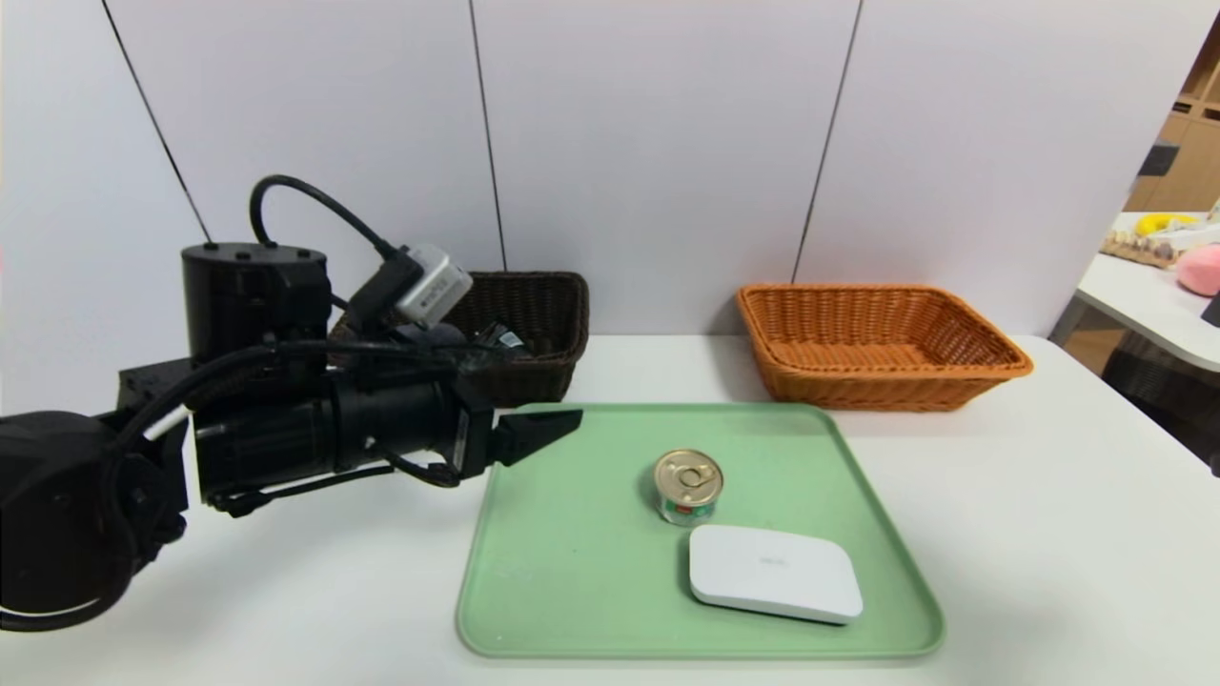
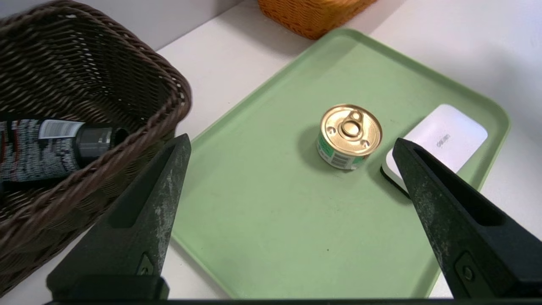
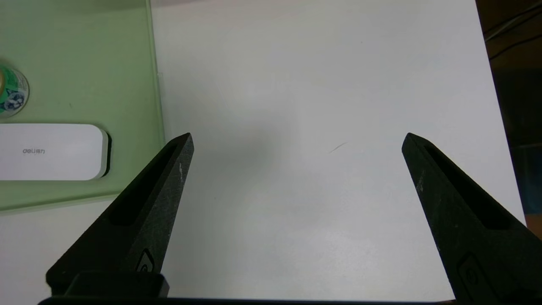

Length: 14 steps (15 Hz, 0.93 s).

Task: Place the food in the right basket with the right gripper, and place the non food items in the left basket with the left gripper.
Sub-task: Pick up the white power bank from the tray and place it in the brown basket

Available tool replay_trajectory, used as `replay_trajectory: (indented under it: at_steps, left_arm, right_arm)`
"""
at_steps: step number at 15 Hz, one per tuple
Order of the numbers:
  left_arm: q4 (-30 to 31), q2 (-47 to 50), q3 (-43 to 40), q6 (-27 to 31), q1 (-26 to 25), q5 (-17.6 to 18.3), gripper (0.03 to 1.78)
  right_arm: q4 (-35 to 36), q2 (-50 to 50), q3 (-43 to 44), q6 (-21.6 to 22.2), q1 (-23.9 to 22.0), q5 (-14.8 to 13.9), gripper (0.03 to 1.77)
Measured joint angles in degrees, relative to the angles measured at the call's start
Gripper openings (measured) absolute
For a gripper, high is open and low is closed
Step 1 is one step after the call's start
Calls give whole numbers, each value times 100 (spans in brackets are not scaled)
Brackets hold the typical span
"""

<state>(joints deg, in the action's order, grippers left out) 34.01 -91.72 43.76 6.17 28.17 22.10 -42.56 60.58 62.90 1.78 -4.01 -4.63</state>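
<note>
Nearest, at the lower centre of the head view, a flat white box (image 1: 775, 573) lies on the green tray (image 1: 572, 581), with the small tin can (image 1: 687, 487) upright just behind it, close to touching. At mid-left the left gripper (image 1: 538, 433) hangs over the tray's back left corner, its fingers (image 2: 156, 203) spread wide and holding nothing. Beyond it, upper left of centre, sits the dark brown basket (image 1: 543, 329) with a black tube (image 2: 51, 146) lying inside. Far right of centre stands the orange basket (image 1: 877, 345). Out of the head view, the right gripper (image 3: 296, 142) hovers over the white table (image 3: 296, 84) beside the tray, fingers wide apart.
</note>
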Motion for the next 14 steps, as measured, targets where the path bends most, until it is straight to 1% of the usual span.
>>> replay_trajectory:
  at_steps: [2, 5, 8, 14]
  left_arm:
    - [457, -224, -254, 57, 167, 17, 169]
    - [514, -450, -347, 20, 357, 17, 169]
    - [529, -695, -372, -11, 438, 39, 169]
    - [920, -1161, -328, -111, 547, 48, 169]
  right_arm:
    - [-2, -16, -17, 1, -1, 0, 170]
    - [6, -40, -59, 11, -4, -2, 170]
    - [9, -46, -72, 15, -4, 0, 170]
    - [9, -46, -78, 12, -4, -2, 170]
